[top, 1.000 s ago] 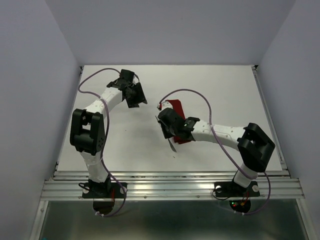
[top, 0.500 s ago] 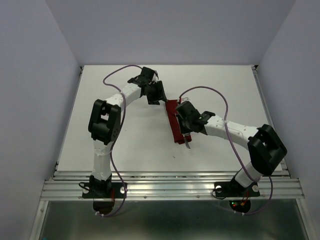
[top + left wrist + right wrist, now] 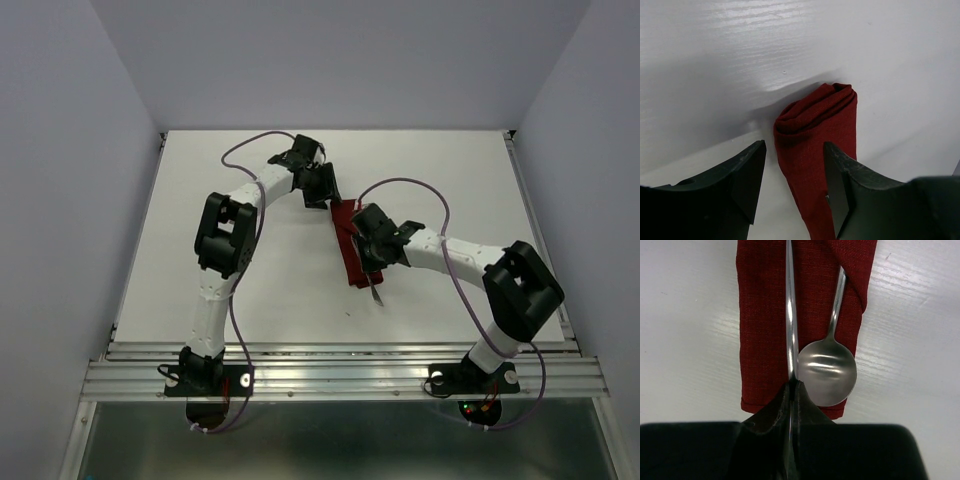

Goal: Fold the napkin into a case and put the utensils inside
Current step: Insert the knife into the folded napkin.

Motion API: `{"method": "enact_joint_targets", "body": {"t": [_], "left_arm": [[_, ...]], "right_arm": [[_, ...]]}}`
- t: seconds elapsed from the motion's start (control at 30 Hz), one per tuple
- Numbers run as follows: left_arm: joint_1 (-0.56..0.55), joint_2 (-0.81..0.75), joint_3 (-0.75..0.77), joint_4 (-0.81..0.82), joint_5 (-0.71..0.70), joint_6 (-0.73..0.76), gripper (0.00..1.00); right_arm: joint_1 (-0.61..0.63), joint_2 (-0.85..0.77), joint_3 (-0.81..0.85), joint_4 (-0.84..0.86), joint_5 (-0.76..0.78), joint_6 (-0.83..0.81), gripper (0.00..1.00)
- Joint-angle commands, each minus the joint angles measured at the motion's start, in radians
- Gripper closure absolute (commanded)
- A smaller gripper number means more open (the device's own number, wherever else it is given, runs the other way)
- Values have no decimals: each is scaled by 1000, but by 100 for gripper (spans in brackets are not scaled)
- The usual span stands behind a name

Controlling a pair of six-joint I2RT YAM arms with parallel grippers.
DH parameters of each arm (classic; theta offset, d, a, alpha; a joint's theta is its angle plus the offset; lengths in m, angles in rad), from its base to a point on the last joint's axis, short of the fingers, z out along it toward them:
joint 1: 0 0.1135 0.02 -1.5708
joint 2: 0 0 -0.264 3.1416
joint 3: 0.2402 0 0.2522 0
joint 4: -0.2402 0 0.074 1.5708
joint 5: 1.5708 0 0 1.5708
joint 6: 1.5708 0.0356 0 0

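- Top view: the case point(image 3: 350, 265) is being shown as a narrow strip lying mid-bench point(image 3: 450, 170), so the folding is being judged done. The left jaws are being held at its far end and the right jaws over its near half.
- Left wrist: the rolled far end of the case point(image 3: 815, 145) is being framed between the left jaws, which are being held released with nothing grasped. Whether they are touching the cloth cannot be told.
- Right wrist: the thin piece point(image 3: 790, 315) is being grasped around its middle by the clenched right jaws and is being laid along the case point(image 3: 762, 315). The spoon point(image 3: 827, 371) is being kept with its handle tucked under a diagonal flap and its bowl outside at the near edge.
- Progress: the spoon is being judged as placed. What is being left to do is the thin piece being seated in the case and let go.
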Motion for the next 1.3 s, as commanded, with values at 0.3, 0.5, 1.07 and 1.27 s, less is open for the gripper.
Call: {"method": "enact_joint_targets", "body": {"t": [0.3, 0.5, 1.07, 1.27], "left_arm": [[-6, 44, 31, -34, 3, 28, 40], [-6, 42, 5, -23, 6, 28, 40], [-6, 30, -26, -8, 19, 41, 40], [-6, 38, -26, -8, 22, 42, 40]], "right_arm": [[-33, 84, 128, 0, -13, -10, 99], [-51, 158, 189, 1, 17, -10, 99], [-79, 305, 383, 4, 56, 11, 99], [-88, 342, 420, 6, 80, 48, 99]]}}
